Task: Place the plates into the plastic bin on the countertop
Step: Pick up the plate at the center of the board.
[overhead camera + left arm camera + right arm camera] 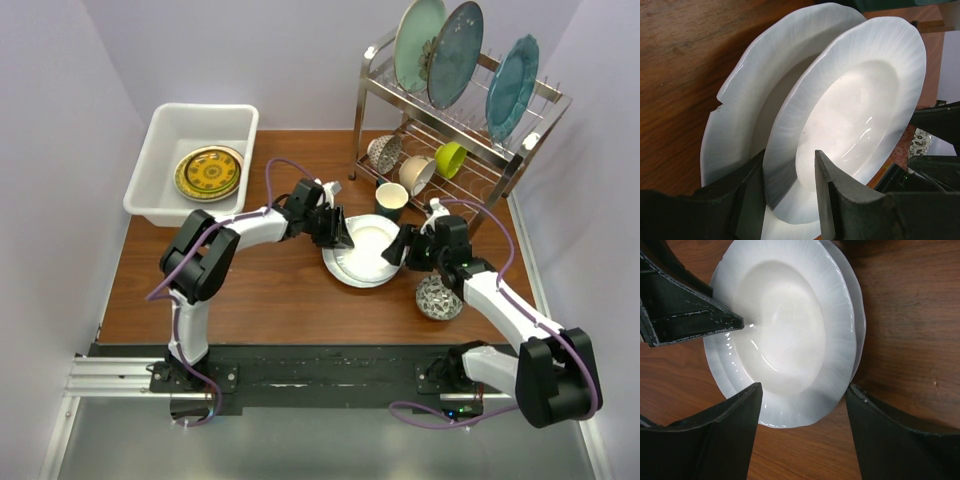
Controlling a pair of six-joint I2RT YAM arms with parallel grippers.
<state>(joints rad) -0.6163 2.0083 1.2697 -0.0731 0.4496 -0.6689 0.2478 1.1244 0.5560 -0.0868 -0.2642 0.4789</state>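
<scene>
Beside the plates [362, 252], mug [391, 200], bowl [439, 297] (patterned)

Two stacked round white ceramic plates [365, 250] are glossy, with finely ribbed rims. The upper plate [860, 100] mirrors the light, and the lower plate [747, 95] has a chipped edge. The reddish-brown wood-grain countertop [280, 290] is smooth with a low sheen. At the far left, a white rectangular plastic bin [205, 125] looks smooth and satin. At the far right, a steel wire rack [470, 140] gleams. The left gripper [789, 162] and right gripper [804, 387] have matt black plastic fingers with pale scuffs.
</scene>
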